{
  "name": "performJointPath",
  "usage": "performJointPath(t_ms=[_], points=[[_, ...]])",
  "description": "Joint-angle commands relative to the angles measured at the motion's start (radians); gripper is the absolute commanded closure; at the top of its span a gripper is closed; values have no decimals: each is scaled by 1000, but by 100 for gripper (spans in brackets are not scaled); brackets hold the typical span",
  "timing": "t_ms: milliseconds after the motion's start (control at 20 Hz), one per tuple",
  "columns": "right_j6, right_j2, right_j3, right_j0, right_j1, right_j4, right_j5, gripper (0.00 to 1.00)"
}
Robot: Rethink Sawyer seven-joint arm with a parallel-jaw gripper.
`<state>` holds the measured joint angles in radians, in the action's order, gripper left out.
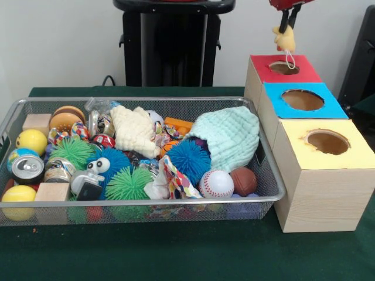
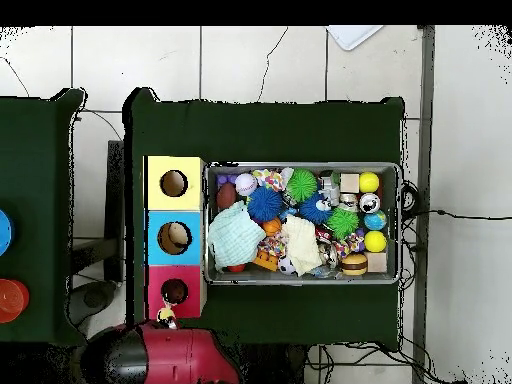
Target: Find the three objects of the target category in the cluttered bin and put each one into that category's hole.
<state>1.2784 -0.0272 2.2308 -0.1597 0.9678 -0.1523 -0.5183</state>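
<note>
A small pale yellow soft toy figure [image 1: 286,37] is being held up by the red and black gripper [image 1: 287,24], right above the round hole [image 1: 283,68] cut through the red top of the pale wooden box [image 1: 285,70], so the drop looks pretty much lined up. The dark fingers [image 1: 284,22] are pinched on the toy's top end, and the rest of it is left dangling.

The toy's long axis is hung close to vertical, bottom end up in the grip, head end pointed down at the hole, with a thin white loop [image 1: 290,58] trailing lowest, nearly at the rim.

What could go wrong: that loop or a soft limb could get snagged on the hole's edge, and the toy would be left draped on the red top instead of dropped through. A slight offset could do the same, since the toy seems to sit a bit toward one side of the hole in the overhead view. The neighbouring blue-topped box [image 1: 302,100] is touching, so a sideways swing could send it there.

The long silver wire mesh basket [image 1: 146,100] on the green bench [image 1: 176,252] is still stuffed with clutter
</note>
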Motion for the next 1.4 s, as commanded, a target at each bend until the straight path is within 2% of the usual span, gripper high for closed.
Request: performJointPath(t_ms=[50,150,200,350,600,1400], points=[[264,-9,114,13,-23,-5,134,100],[263,5,123,20,-43,-14,178,100],[258,14,126,26,-49,-21,196,0],[263,46,135,48,-59,-35,270,0],[269,67,140,54,-68,-54,313,0],[271,36,116,22,-69,-55,288,0]])
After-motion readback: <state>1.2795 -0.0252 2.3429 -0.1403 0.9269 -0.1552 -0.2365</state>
